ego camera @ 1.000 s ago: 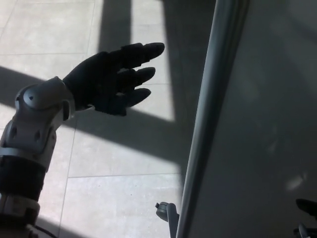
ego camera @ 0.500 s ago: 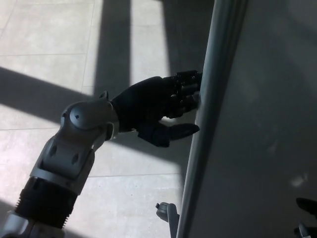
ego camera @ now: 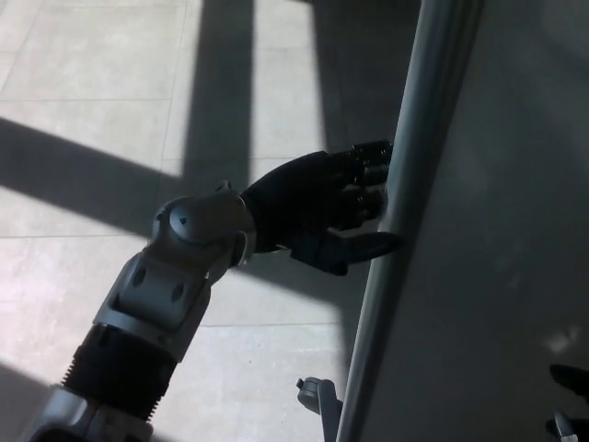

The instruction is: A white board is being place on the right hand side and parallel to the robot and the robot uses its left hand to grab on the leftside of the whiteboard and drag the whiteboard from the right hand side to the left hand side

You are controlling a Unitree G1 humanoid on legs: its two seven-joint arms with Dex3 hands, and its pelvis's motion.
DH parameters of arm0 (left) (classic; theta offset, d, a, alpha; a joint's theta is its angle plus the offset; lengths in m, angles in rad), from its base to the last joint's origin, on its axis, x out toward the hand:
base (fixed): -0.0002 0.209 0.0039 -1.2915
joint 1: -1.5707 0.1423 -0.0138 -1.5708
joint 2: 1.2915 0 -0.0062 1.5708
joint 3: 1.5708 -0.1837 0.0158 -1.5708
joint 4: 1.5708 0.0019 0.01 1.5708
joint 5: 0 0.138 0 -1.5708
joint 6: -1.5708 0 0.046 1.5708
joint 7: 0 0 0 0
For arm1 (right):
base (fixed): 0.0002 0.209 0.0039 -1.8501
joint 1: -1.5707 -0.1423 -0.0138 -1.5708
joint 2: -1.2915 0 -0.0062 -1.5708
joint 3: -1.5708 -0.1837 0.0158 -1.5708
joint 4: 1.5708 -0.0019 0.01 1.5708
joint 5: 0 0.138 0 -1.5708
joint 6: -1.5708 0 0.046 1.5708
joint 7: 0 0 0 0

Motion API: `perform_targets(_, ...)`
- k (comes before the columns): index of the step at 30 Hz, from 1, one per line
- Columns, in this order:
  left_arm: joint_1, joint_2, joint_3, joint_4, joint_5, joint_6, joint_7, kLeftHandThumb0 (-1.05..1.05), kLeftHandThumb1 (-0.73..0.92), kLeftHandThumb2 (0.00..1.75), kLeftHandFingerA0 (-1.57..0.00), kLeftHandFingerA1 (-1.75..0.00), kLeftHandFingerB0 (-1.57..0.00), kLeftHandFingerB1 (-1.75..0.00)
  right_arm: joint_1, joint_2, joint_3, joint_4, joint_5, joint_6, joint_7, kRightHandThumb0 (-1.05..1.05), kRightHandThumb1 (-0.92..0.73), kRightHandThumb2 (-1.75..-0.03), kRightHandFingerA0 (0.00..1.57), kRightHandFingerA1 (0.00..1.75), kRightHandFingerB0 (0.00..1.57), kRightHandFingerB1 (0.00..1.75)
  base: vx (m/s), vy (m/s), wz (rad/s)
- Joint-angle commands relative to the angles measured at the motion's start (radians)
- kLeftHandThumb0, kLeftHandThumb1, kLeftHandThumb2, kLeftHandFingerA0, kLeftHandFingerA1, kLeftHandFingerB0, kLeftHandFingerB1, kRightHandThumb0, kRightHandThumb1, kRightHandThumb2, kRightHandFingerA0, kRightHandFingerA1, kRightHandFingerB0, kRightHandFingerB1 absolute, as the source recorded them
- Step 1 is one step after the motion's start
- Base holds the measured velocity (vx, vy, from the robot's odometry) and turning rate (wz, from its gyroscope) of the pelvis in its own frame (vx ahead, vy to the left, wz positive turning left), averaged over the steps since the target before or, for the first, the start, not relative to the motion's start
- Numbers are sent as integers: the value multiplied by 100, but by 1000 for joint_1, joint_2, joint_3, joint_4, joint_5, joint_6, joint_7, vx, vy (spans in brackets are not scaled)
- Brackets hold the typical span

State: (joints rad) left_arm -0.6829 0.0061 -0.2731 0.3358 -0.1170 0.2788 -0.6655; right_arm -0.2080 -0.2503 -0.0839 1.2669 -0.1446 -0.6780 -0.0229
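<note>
The whiteboard (ego camera: 488,239) stands upright and fills the right half of the head view; its grey metal frame edge (ego camera: 405,175) runs from top to bottom. My left hand (ego camera: 317,207) reaches in from the lower left and is at that left edge. Its open fingers (ego camera: 368,170) reach the frame, and the thumb (ego camera: 354,249) presses on the frame's front side below them. At the bottom right corner, only black tips of my right hand (ego camera: 566,387) show in front of the board.
A grey caster foot (ego camera: 317,396) of the board's stand sticks out at the bottom beside the frame. Pale floor tiles (ego camera: 110,110) with broad bands of shadow and sunlight lie to the left, under my left arm.
One second ago my left hand was open in the air, left of the board. It has moved right to the frame and its open fingers have reached the edge. The view has shifted slightly.
</note>
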Motion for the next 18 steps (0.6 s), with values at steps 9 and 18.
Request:
perform_targets(9, -148, -125, -15, 302, 132, -110, 237, -79, 54, 57, 0, 0, 0, 0, -7, -13, -3, -1, 9, 1, 13, -50, -65, -107, 58, 65, 27, 51, 0, 0, 0)
perform_targets(18, -208, -201, -31, 463, 216, -215, 408, -79, 44, 84, 0, -7, 0, 0, -7, -14, -6, -3, 14, -9, 31, -48, -63, -106, 56, 65, 27, 52, 0, 0, 0)
